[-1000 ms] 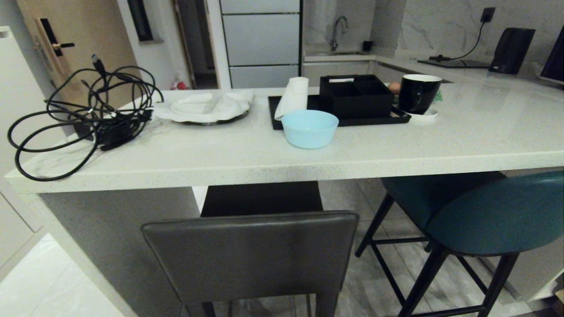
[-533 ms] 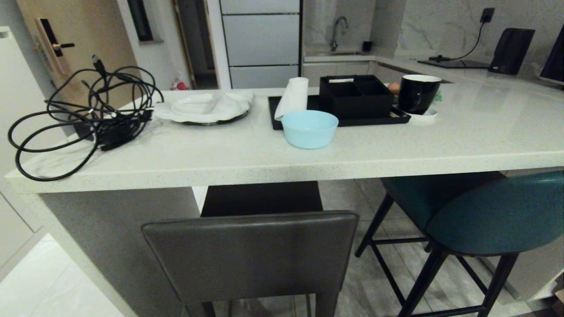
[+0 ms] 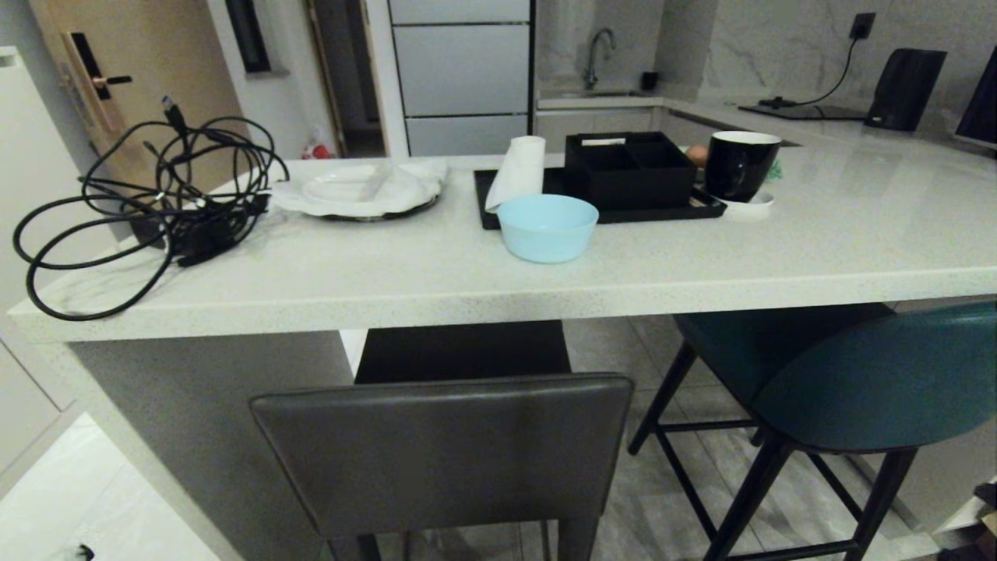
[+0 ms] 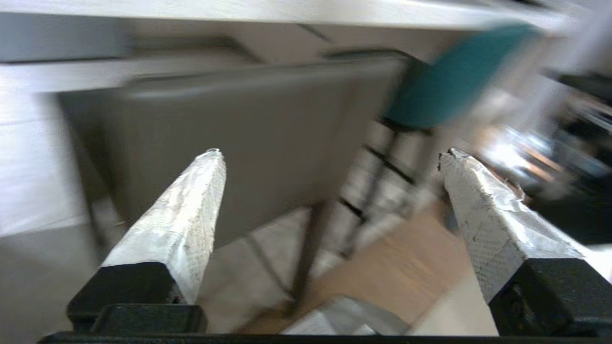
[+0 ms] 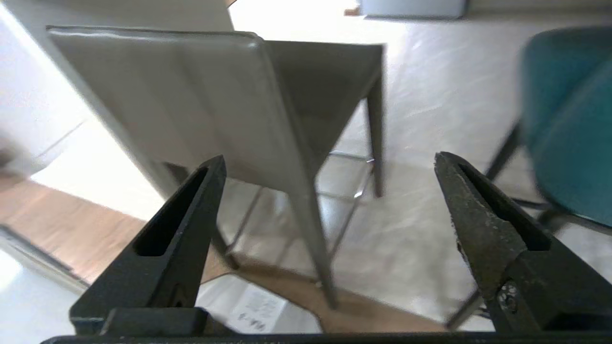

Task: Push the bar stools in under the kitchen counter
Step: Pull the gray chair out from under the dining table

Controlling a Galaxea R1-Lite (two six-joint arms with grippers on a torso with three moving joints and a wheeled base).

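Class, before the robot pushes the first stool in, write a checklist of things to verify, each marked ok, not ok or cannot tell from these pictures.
1. Left gripper jaws open, nothing held: ok.
2. Right gripper jaws open, nothing held: ok.
3. Dark grey leather stool with low rectangular back facing the glossy white stone-look counter, back upright: ok.
4. Either gripper touching the grey stool: not ok, both apart from it.
5. Space under the counter ahead of the grey stool free: cannot tell.
6. Teal round-backed stool apart from the grey one: ok.

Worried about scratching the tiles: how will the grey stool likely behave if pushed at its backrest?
The grey stool looks rigid, so it should move as one piece. Its thin legs are tall, so a high push may tip it rather than slide it. The tiled floor looks smooth, which probably eases sliding.
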